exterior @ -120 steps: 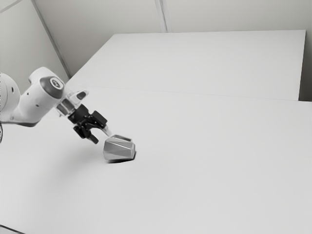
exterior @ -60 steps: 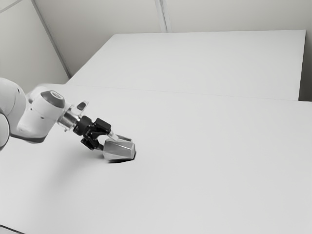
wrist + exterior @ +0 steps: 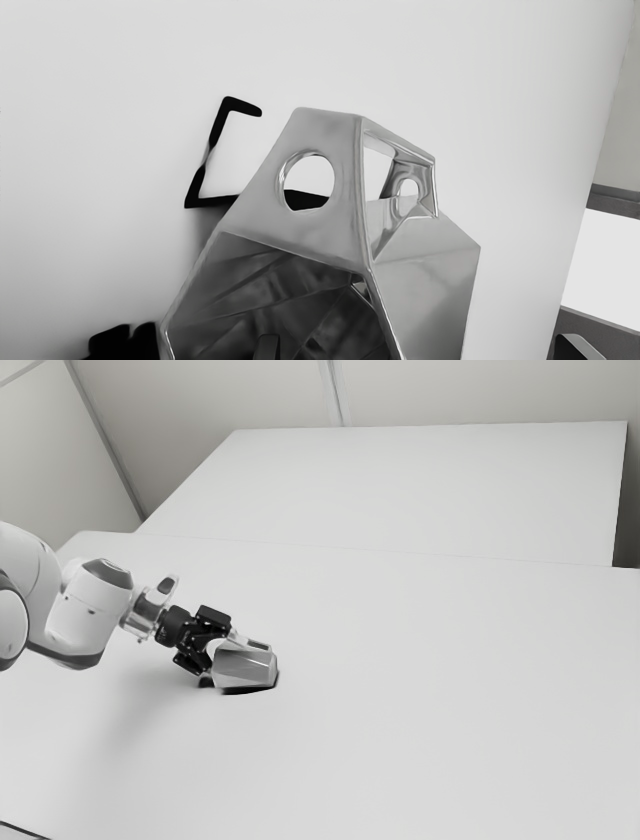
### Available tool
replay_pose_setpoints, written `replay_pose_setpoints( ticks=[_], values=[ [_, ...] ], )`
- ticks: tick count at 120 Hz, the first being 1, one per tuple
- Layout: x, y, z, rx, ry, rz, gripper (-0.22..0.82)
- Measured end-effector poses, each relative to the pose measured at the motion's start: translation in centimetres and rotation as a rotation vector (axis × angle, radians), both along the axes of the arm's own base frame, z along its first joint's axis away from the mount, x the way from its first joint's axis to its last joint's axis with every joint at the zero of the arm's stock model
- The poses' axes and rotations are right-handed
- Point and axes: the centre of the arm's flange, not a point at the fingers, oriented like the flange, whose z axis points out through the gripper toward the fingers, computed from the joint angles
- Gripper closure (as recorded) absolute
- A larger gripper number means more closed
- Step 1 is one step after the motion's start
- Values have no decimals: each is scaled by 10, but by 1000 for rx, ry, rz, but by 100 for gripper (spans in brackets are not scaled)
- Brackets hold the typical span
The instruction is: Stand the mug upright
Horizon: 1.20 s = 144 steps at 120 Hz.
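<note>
Grasping looks in hand: my spread black claw (image 3: 422, 347) straddles one wall (image 3: 425, 295) of the side-lying faceted grey metal mug (image 3: 245, 668); close next.

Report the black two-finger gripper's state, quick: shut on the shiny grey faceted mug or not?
Gripper: open, holding nothing; a side wall of the mug shows between the spread fingers, unclamped.
</note>
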Motion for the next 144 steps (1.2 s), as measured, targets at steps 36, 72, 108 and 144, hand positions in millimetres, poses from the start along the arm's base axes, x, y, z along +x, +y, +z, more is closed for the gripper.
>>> replay_pose_setpoints(
  ticks=[36, 72, 108, 144],
  values=[
    [1, 1, 2, -19, 3, 19, 33],
    [2, 0, 3, -39, 2, 40, 65],
    [4, -2, 9, -67, -10, 58, 74],
    [4, 0, 20, -79, -28, 66, 77]
  ],
)
